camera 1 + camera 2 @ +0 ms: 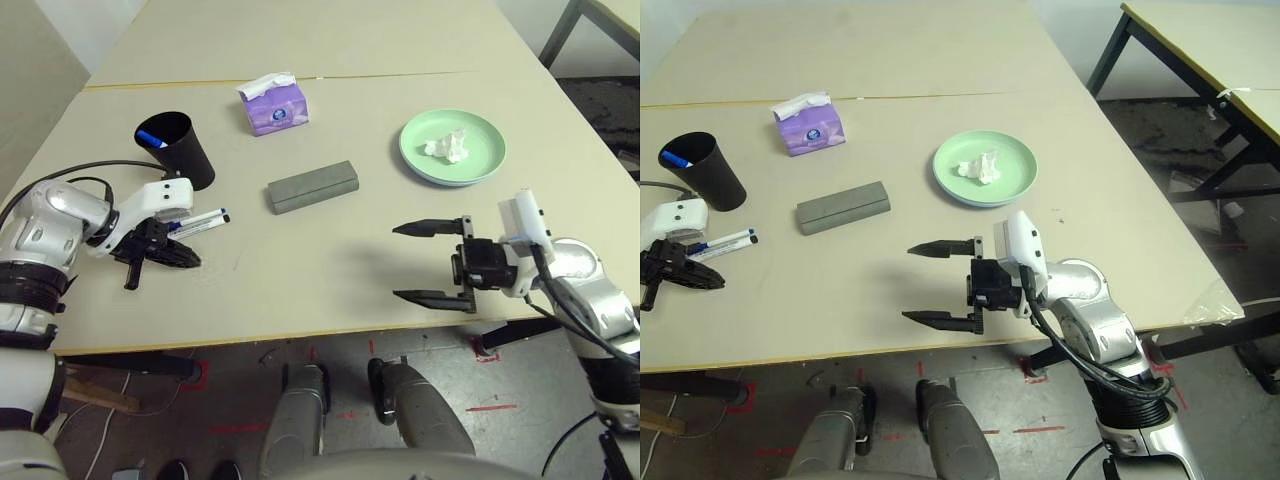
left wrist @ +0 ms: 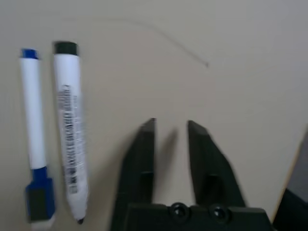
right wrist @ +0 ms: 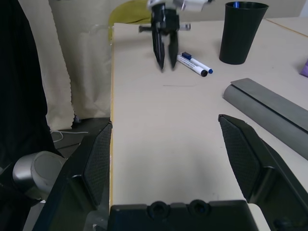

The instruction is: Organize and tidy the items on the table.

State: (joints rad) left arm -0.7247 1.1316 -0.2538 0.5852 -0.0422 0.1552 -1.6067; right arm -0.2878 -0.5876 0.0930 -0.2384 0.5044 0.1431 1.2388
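The table [image 1: 330,40], a broad, matte, pale beige slab crossed by a thin yellowish seam, is carrying everything. The right gripper [image 1: 432,262] is hovering over its near edge with its long black fingers spread wide and nothing between them; beyond it and a little to its right, the glossy pale green plate [image 1: 487,160] is holding the crumpled white tissue [image 1: 447,147]. Farther off to its left, the grey oblong glasses case [image 1: 313,186], smooth and bar-shaped, is lying flat and closed.

Beyond the left gripper [image 1: 160,257] and just to its right, a tapered black cup [image 1: 180,150] is standing upright with one blue-capped marker already poking from its mouth. Past the cup, a small purple tissue box [image 1: 274,108] is sitting with a white sheet puffing out of it.

The left gripper is resting low at the tabletop, its two pointed fingers [image 2: 142,159] nearly together with only a narrow gap and gripping nothing. Just beside them, two thin white cylindrical markers are lying nearly parallel with a narrow gap between them: the black-capped marker [image 2: 70,130] nearer the fingers, the blue-capped marker [image 2: 34,139] beyond it.

Judging from this, marker collection is under way. The next move is likely calling for the fingers to open, shift sideways over the black-capped marker, close across its slick, narrow barrel, and carry it to the cup.
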